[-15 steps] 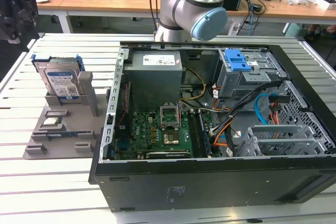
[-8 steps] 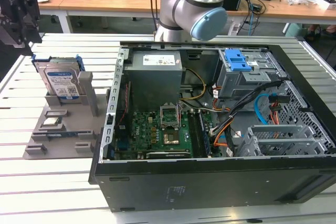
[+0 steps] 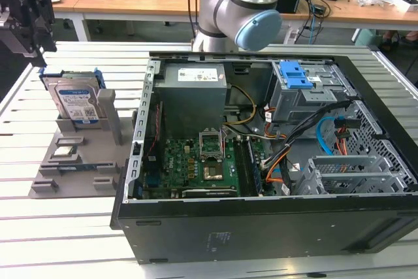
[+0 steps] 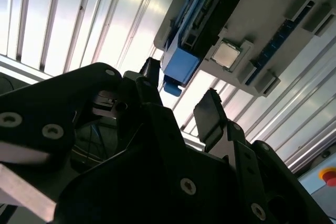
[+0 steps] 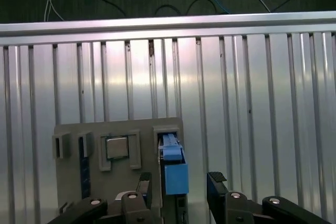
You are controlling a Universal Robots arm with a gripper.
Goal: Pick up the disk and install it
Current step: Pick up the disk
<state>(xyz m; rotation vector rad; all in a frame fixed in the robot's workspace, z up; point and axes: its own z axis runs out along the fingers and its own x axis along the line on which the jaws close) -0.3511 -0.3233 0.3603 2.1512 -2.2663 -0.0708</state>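
Blue-framed disk (image 3: 73, 100), below gripper (image 5: 180, 181), fingers (image 5: 216, 180) spread

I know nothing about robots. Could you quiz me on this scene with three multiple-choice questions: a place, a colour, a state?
1. Where is the disk? A) upright in the grey holder beside the open computer case B) mounted inside the case C) flat on the desk
2. What colour is the disk's carrier bracket? A) red B) green C) blue
3. How is the gripper? A) shut on the disk B) open, above the disk C) shut on a cable
Answers: 1 A: the exterior view shows it standing in the holder. 2 C: blue frames its silver body. 3 B: in the first wrist view the fingers stand apart, the disk between them.
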